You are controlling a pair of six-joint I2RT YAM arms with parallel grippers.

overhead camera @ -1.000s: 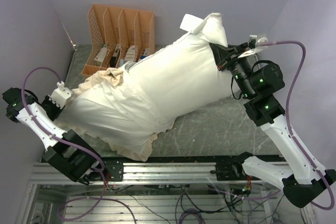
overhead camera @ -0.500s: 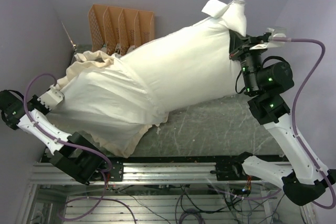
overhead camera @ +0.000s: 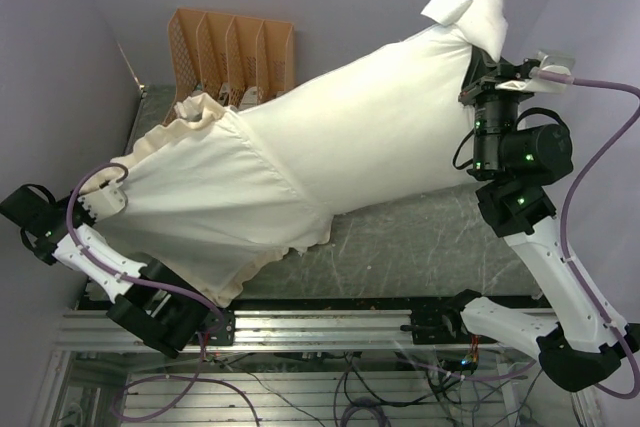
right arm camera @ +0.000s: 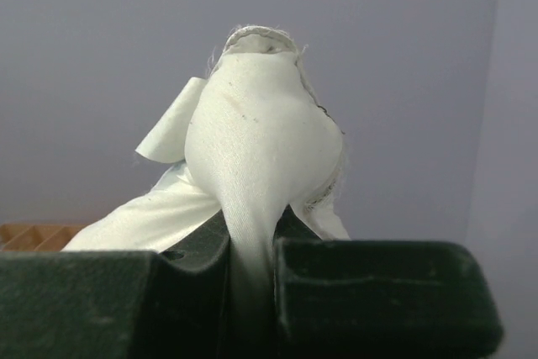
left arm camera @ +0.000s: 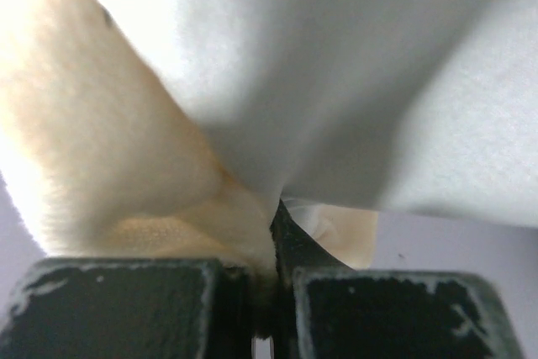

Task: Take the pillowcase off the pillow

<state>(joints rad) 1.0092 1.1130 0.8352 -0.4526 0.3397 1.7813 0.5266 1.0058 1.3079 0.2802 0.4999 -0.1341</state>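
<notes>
Half of the pillow [overhead camera: 390, 127] now shows bare white, more than a second ago. It is slung above the table [overhead camera: 430, 237] from low left to high right. Its lower end sits inside the pillowcase [overhead camera: 210, 197], cream side out, which has slid leftward and pulled taut, so the stripping looks well underway. How deep the pillow reaches inside I can't tell, and no grey face shows. The right gripper [overhead camera: 483, 69] has climbed, clamped on the pillow's top corner. The left gripper [overhead camera: 105, 190], drawn back, is pinched on the pillowcase's edge.
</notes>
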